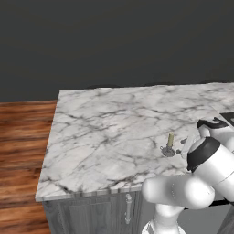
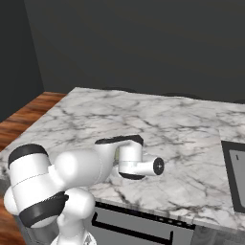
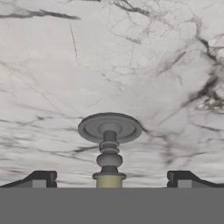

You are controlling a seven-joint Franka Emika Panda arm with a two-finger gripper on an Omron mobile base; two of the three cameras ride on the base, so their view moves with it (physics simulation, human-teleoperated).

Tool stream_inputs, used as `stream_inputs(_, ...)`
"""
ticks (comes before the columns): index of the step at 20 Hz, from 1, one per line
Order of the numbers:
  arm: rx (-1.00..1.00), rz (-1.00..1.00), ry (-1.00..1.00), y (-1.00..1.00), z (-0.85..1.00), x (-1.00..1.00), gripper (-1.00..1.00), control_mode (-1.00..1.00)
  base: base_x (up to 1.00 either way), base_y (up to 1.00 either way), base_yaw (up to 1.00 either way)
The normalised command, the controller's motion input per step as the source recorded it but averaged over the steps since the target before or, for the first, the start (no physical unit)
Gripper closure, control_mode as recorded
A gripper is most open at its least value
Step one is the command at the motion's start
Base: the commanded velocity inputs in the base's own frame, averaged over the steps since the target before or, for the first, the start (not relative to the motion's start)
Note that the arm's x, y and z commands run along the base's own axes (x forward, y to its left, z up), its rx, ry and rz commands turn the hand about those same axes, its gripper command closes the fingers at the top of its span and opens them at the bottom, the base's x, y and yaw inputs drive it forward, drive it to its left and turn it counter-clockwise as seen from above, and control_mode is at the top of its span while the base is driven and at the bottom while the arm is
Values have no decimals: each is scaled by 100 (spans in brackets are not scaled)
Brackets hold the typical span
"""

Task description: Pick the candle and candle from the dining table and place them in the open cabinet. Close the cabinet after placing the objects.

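Gripper (image 3: 109, 178) spread wide, reaching toward one upright candle (image 1: 170, 142) near the table (image 1: 100, 132) front edge; bare marble all around.

Dark grey wall (image 1: 114, 41) behind; reddish wood-plank floor (image 1: 20, 151) to the left; flat, even light.

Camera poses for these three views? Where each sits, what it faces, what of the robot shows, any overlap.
Left base view: behind the arm on its left, looking forward and down over the table; candle upright near the front edge; arm at lower right.
Right base view: behind on the right, same table; arm at lower left, reaching over the front edge.
Hand view: on the hand, looking down along the open gripper at the candle, its base on the marble beyond the fingertips.
Shared: all three see the table; left base and hand views share the candle.
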Motion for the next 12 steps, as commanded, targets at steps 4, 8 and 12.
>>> stream_inputs(4,0,0,0,5,0,0,-100,-100,0,0,0)
stream_inputs(8,0,0,2,17,0,0,-100,-100,0,0,0)
stream_inputs(12,0,0,5,21,0,0,-100,-100,0,0,0)
